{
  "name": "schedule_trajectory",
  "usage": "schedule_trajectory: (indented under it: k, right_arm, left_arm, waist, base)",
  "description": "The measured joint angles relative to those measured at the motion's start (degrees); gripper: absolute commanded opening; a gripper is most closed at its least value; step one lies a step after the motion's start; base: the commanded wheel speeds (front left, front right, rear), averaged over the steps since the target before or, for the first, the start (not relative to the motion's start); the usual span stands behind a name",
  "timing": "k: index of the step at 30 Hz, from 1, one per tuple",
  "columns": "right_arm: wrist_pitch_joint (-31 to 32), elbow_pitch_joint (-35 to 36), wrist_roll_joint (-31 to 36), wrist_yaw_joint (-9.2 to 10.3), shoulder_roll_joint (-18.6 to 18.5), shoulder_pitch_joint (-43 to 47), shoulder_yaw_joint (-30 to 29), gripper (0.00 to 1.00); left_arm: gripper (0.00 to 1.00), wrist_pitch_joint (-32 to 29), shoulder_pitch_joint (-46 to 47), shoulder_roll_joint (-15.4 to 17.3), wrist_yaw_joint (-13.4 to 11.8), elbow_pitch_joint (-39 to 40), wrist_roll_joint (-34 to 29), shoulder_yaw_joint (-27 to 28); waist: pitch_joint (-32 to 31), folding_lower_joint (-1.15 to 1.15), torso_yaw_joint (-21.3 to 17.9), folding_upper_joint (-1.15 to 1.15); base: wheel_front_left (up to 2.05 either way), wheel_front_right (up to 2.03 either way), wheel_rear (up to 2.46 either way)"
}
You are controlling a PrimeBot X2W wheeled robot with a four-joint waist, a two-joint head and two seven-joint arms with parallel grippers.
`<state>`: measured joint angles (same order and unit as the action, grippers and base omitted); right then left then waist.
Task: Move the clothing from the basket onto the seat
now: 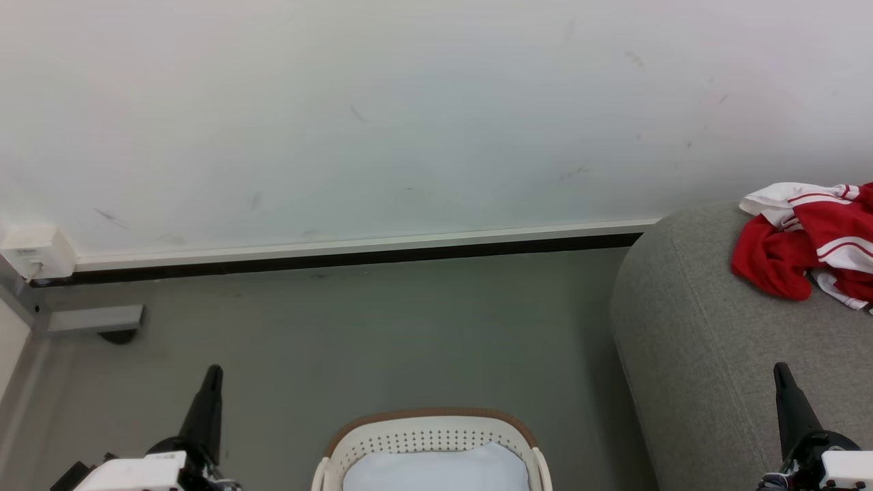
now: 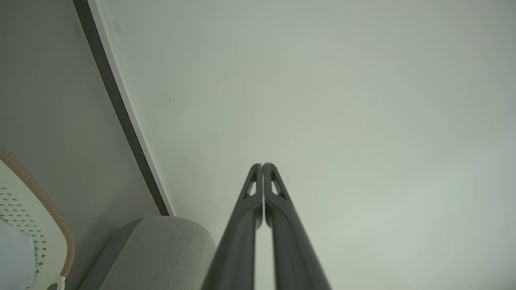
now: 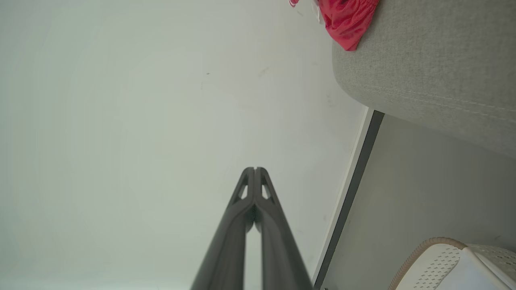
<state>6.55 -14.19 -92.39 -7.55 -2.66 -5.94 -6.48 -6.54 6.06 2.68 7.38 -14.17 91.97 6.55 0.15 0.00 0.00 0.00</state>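
Head view: the red clothing [image 1: 811, 242] lies crumpled on the grey seat [image 1: 709, 354] at the right, well apart from the basket [image 1: 430, 436] on the floor [image 1: 382, 327], which holds a pale cloth [image 1: 436, 472]. The left gripper [image 1: 211, 382] and right gripper [image 1: 784, 385] point straight ahead.

Left wrist view: its fingers [image 2: 246, 225] are pressed together, holding nothing.

Right wrist view: its fingers [image 3: 234, 229] are likewise pressed together and empty, and the clothing rests on the seat.

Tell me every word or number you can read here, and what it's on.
No words or numbers can be read.
White box on the wall: tiny marks, too small to read.
Clothing on the seat: stripes, no logo readable.
Basket: no label visible.
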Motion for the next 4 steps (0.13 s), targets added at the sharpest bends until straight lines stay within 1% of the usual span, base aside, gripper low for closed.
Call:
schedule_trajectory:
  k: [4]
  right_arm:
    - [0.0, 0.0, 0.0, 0.00, 0.0, 0.0, 0.0, 0.00]
  left_arm:
    - [0.00, 0.0, 0.0, 0.0, 0.0, 0.0, 0.0, 0.0]
  waist:
    - [0.0, 0.00, 0.0, 0.00]
  base:
    - [0.00, 0.00, 0.00]
